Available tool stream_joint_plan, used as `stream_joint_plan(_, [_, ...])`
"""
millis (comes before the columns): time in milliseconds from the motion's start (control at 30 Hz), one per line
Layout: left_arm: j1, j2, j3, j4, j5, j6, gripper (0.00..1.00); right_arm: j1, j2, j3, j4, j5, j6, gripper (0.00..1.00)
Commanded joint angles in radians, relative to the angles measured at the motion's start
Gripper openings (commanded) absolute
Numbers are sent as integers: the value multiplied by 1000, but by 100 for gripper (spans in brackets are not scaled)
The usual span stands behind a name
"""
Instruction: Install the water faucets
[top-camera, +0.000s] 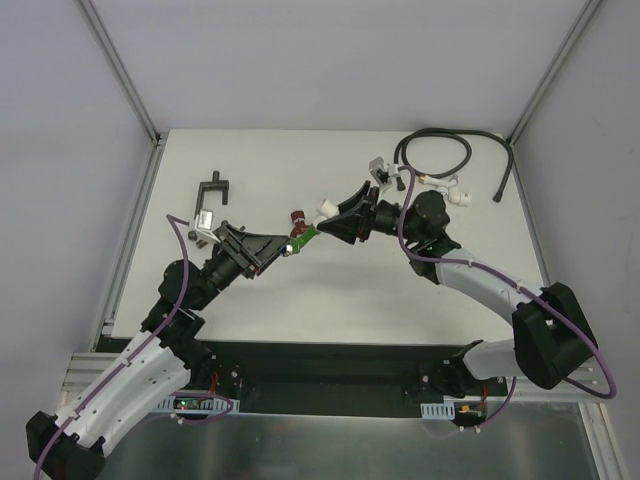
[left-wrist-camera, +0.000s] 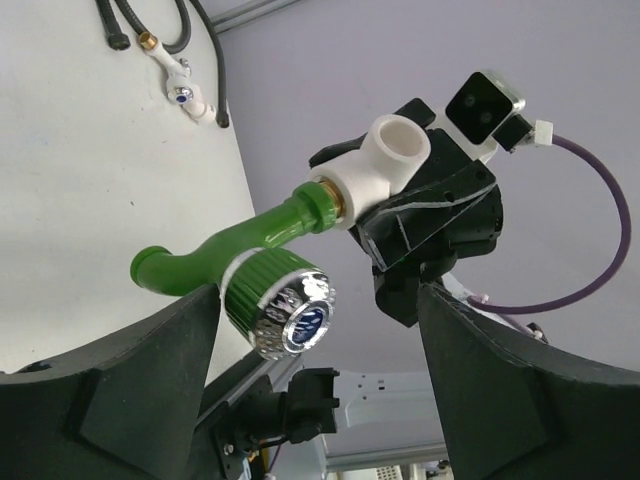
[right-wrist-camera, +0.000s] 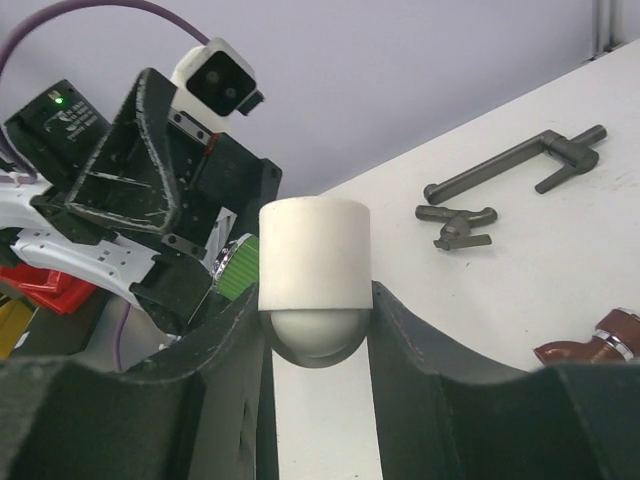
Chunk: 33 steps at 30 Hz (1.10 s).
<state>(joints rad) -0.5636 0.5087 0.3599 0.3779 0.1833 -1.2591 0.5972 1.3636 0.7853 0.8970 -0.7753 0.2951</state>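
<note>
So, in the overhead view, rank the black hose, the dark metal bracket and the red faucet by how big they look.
1. black hose, by far the largest
2. dark metal bracket
3. red faucet, the smallest
All three sit at much the same distance from the camera, so the order holds.

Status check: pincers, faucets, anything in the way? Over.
Right pincer shut on white elbow. Left pincer open around green faucet knob, faucet end in elbow. Red faucet lying on table. Nothing blocking seen.
</note>
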Motion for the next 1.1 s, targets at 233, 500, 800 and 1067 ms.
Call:
stream_joint_plan(233, [-9,-35,152,-168,42,619,88,19,-86,20,-36,54,-74,2])
stream_joint_plan(500, [-71,13,174,-168,102,1022,88,32,-89,31,-63,56,-89,2])
stream_joint_plan(800, [-232,40,160,-162,-22,1383,82,47,-83,42,-66,47,-91,2])
stream_joint_plan(1067, [-294,59,111,-119,-220,1546,71,53,-78,49,-66,42,-90,2])
